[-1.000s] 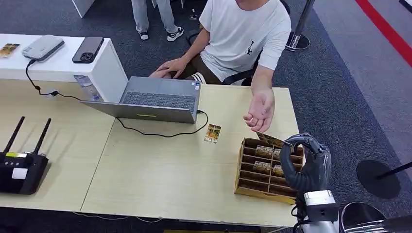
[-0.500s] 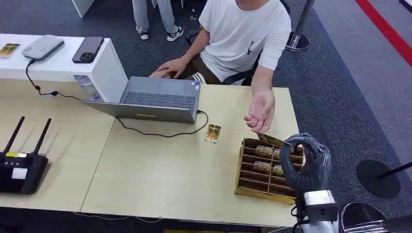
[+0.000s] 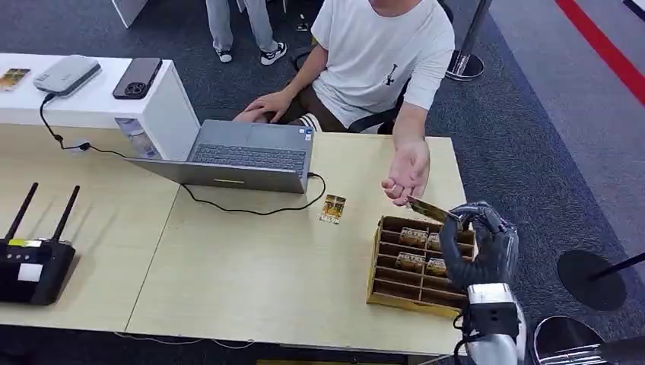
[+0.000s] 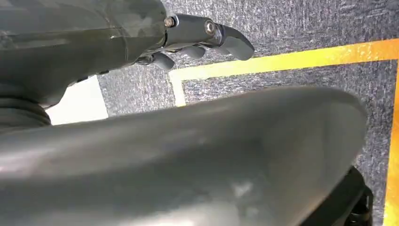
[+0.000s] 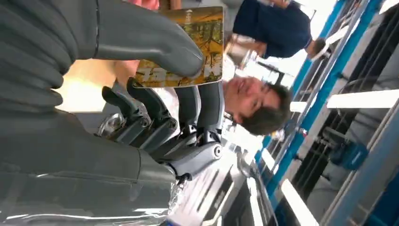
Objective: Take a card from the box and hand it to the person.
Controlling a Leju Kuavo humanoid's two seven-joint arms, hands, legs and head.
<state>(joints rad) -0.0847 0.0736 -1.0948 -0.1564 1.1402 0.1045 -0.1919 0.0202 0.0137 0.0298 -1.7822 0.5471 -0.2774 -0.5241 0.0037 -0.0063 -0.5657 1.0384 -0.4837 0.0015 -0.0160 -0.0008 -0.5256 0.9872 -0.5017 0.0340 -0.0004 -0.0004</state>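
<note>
Card [image 3: 427,209] pinched by right hand [image 3: 481,247] above the box's [image 3: 395,293] far edge, long axis tilted, free end aimed at the person's open palm [image 3: 408,173], just below it. Left hand [image 4: 197,40] hangs over carpet, fingers loosely curled, holding nothing.

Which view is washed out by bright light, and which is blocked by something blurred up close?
Right wrist view: strong backlight bleaches the background, though the card the right hand pinches stays readable. Left wrist view: a blurred dark curved body part covers the lower half. Head view: evenly lit, sharp.
</note>
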